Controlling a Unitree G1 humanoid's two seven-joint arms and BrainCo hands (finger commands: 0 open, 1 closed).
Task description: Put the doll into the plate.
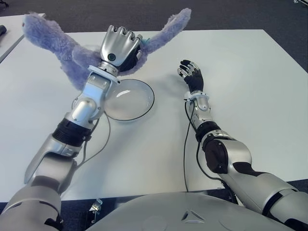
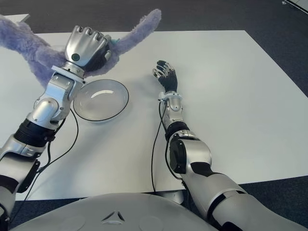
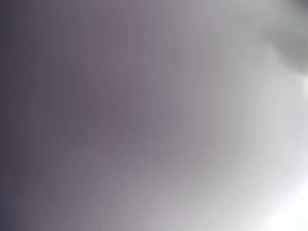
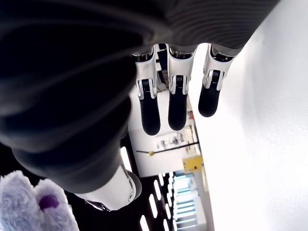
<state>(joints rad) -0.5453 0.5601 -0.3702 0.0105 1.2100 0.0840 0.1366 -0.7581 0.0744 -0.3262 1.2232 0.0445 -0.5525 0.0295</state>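
Observation:
A fluffy lilac plush doll (image 1: 53, 41) with long limbs hangs in the air, one limb (image 1: 169, 28) reaching right, another spreading left. My left hand (image 1: 120, 45) is shut on its middle, held just above and behind the plate. The plate (image 1: 127, 99) is a clear glass dish on the white table, directly below the raised hand. The doll fills the left wrist view as a blur. My right hand (image 1: 188, 70) shows to the right of the plate with its fingers (image 4: 177, 103) straight and nothing in them.
The white table (image 1: 250, 86) spreads wide to the right and front. A black cable (image 1: 185, 149) runs along the right forearm. Dark floor lies beyond the far edge.

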